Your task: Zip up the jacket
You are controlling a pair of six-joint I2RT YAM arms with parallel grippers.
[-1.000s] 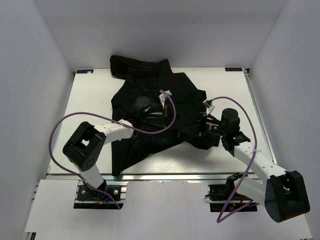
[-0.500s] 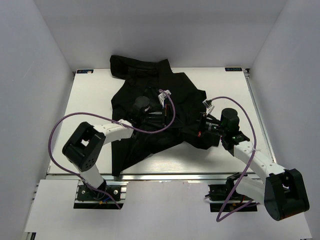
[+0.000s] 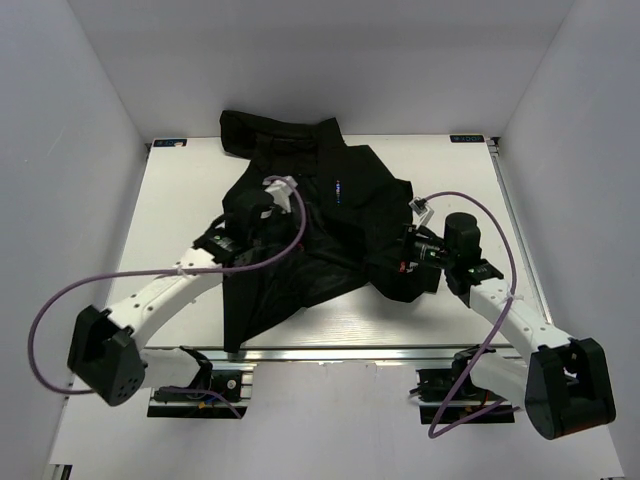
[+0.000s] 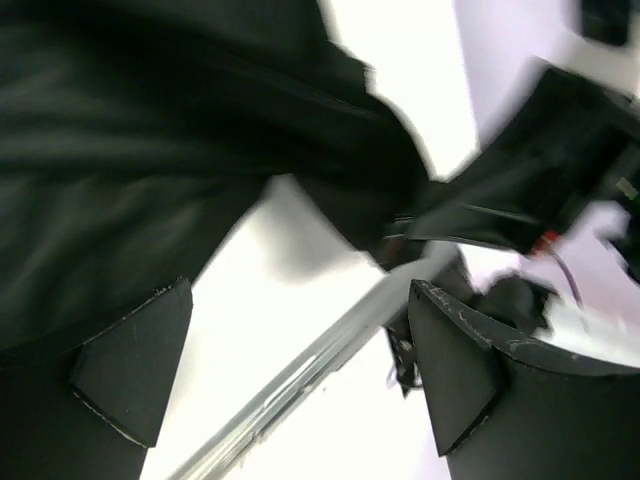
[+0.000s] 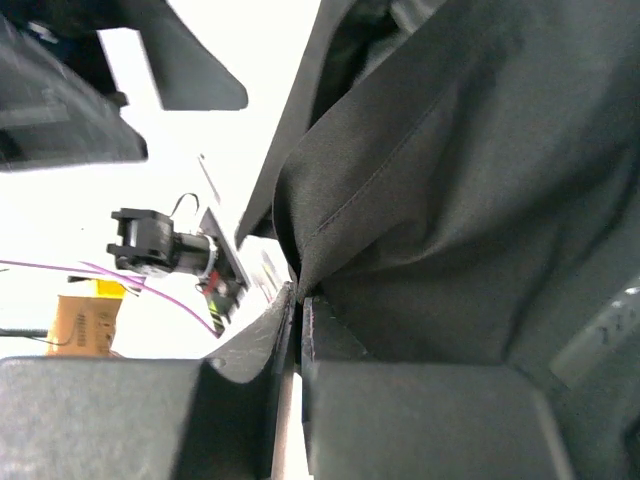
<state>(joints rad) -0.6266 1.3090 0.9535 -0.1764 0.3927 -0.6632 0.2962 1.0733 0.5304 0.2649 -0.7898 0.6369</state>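
Right end effector (image 5: 298,300) is pinched shut on a fold of the jacket (image 3: 335,225), which lies rumpled in the middle of the table (image 3: 180,200). Left end effector (image 4: 300,288) gapes wide and empty over the jacket's left side. Lining up the front edges seems to be the step in hand; next, the left needs a grip near the zipper's bottom.

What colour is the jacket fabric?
Black; the jacket shows best in the top external view.

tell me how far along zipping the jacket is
Early. Done: the jacket lies spread on the table. In hand: the right gripper is shut on a fold of its fabric; the left gripper is open, holding nothing. Left: the front looks apart at the hem and no closed zipper shows, so all the zipping.
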